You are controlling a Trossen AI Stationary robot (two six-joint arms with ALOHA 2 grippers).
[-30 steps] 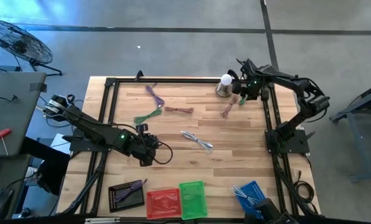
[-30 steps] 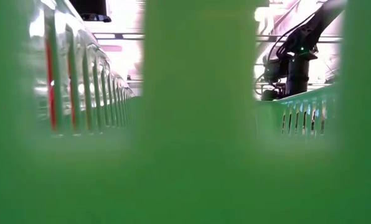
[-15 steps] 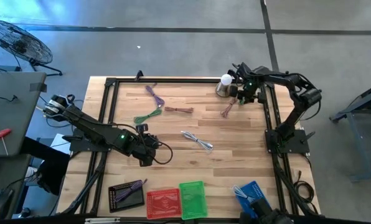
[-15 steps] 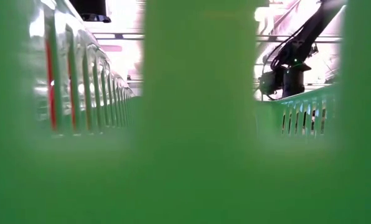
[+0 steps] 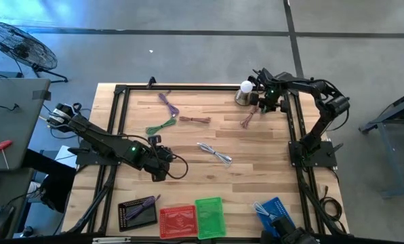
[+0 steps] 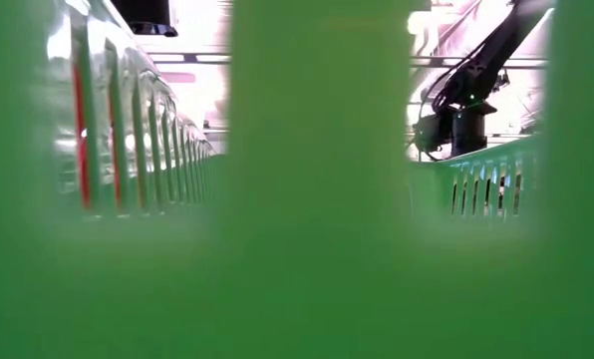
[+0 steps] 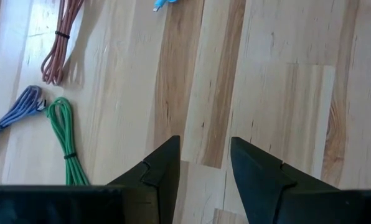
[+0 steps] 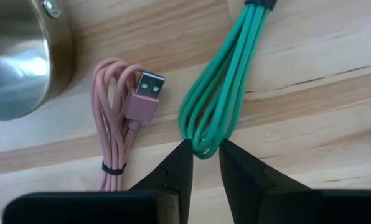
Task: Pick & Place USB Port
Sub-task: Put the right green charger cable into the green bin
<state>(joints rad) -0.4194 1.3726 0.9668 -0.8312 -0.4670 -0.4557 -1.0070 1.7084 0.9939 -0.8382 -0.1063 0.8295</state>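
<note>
Two dark fingers of the right gripper point(image 8: 202, 163) sit narrowly apart with the looped end of a green cable point(image 8: 226, 84) tucked right between the tips — can't tell for sure if they're pinching it yet, but it looks more like lining up than a firm hold. Just beside the green cable lies a pink cable point(image 8: 120, 121) with its USB plug point(image 8: 144, 94) face up, and on the far side of the pink cable is a metal bowl point(image 8: 20, 53).

Left gripper point(image 7: 203, 163) is well away from the bowl, hovering over bare wood table point(image 7: 279, 87) with its fingers partly spread and nothing in them.

My read: this is the grab step, not the carry. Next move needs the fingers to close on the bundle, lift clean without dragging the pink cable, then head for the bins point(image 5: 209, 217) at the opposite edge of the table.
</note>
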